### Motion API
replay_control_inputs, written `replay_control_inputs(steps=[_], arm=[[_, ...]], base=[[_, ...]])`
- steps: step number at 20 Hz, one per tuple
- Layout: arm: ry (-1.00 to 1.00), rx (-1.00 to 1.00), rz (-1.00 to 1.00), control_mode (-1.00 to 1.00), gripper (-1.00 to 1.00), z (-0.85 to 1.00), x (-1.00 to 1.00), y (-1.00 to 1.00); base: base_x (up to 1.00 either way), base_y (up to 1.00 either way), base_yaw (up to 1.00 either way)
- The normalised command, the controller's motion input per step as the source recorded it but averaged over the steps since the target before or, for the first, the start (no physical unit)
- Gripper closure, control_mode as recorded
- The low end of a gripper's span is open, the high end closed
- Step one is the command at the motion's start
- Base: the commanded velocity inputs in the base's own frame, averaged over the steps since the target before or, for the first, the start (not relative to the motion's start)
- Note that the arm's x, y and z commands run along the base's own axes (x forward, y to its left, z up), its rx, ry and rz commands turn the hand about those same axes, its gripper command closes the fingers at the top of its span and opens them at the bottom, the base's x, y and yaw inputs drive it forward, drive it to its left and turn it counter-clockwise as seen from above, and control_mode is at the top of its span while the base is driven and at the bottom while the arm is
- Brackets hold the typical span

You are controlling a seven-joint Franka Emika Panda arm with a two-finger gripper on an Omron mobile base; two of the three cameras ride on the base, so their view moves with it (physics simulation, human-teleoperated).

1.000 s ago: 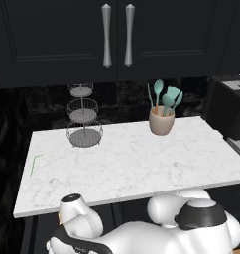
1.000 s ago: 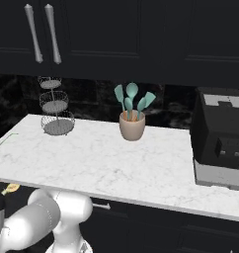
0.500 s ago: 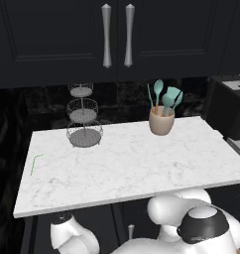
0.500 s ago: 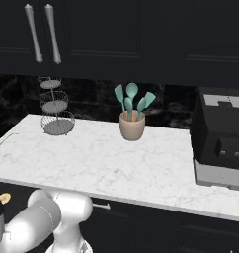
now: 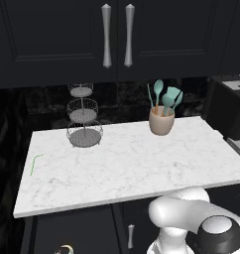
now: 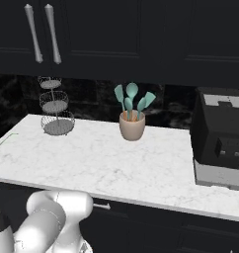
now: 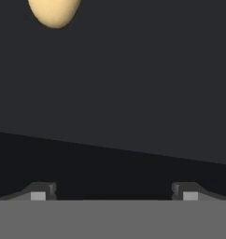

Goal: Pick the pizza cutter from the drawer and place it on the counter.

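In the hand view, the rounded yellow-orange end of the pizza cutter (image 7: 54,11) pokes in at the top left edge, lying on the dark floor of the drawer (image 7: 115,93). The rest of the tool is cut off by the frame. My gripper (image 7: 113,192) is open, its two fingertips (image 7: 40,191) spread wide at the bottom, with nothing between them and well short of the cutter. The white marble counter (image 5: 127,163) spreads above the black cabinetry, also seen from the other side as the counter (image 6: 116,158). My white arm bends down in front of it, below its front edge.
A beige cup of teal utensils (image 5: 161,116) stands at the counter's back. A three-tier wire stand (image 5: 84,126) sits at the back left, and a thin green stick (image 5: 35,162) lies near the left edge. A black coffee machine (image 6: 221,136) occupies the right end.
The arm has sunk lower in front of the counter, and the hand has dropped below the bottom of the left base view. The things on the counter have not moved.
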Motion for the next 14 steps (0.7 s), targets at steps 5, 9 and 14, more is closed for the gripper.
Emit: replay_control_inputs(steps=[5, 9, 14], arm=[[0.00, 0.00, 0.00, -1.00, -1.00, 0.00, -0.33, 0.00], [0.00, 0.01, 0.00, -1.00, -1.00, 0.09, 0.40, -0.02], [0.00, 0.04, 0.00, -1.00, -1.00, 0.16, 0.91, -0.01]], base=[[0.00, 0.00, 0.00], [0.00, 0.00, 0.00], [0.00, 0.00, 0.00]])
